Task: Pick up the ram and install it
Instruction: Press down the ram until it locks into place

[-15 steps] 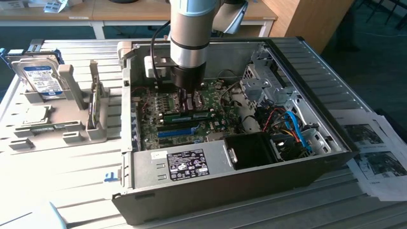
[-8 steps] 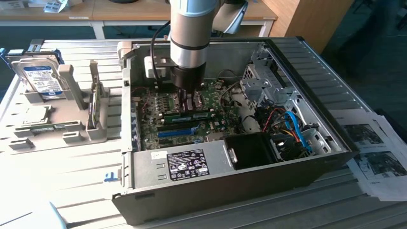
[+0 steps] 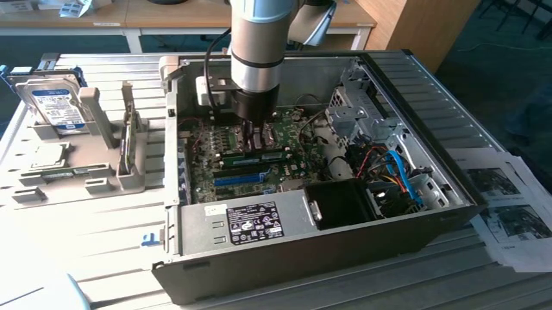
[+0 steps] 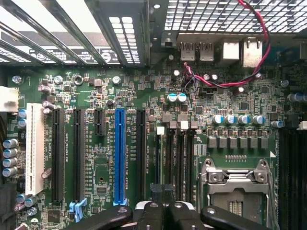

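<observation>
My gripper (image 3: 256, 147) reaches straight down into the open computer case (image 3: 448, 139), over the green motherboard (image 3: 207, 145). Its fingers are shut. Right under the fingertips lies the ram (image 3: 276, 157), a long green stick with a pale label, set along a slot. Whether the fingertips touch it I cannot tell. In the wrist view the shut gripper (image 4: 164, 207) hangs over the dark memory slots (image 4: 178, 158), between a blue expansion slot (image 4: 120, 153) and the metal processor socket (image 4: 237, 184).
A grey parts holder at the exterior view's left carries a silver hard drive (image 3: 53, 103), a square processor chip (image 3: 48, 155) and a thin upright board (image 3: 128, 145). The power supply (image 3: 250, 219), a black fan (image 3: 345, 203) and blue cables (image 3: 405, 177) crowd the case. Printed sheets (image 3: 509, 213) lie beside it.
</observation>
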Controlling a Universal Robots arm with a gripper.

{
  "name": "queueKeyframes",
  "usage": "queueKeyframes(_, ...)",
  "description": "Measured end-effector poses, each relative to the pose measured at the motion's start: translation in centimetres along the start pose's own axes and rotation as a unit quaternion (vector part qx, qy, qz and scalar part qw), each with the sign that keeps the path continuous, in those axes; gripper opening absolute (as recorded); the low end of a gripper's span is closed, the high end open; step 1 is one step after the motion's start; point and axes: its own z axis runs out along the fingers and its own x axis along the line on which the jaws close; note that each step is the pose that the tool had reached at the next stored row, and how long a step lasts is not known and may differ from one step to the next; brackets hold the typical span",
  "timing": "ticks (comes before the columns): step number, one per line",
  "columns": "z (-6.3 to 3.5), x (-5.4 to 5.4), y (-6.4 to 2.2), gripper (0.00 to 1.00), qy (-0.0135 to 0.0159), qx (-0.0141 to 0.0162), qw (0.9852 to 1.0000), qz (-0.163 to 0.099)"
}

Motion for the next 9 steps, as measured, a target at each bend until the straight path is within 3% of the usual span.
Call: queueKeyframes(9, -1.53, 0.0, 0.04, 0.1, 0.0008, -0.0007, 1.0, 0.0)
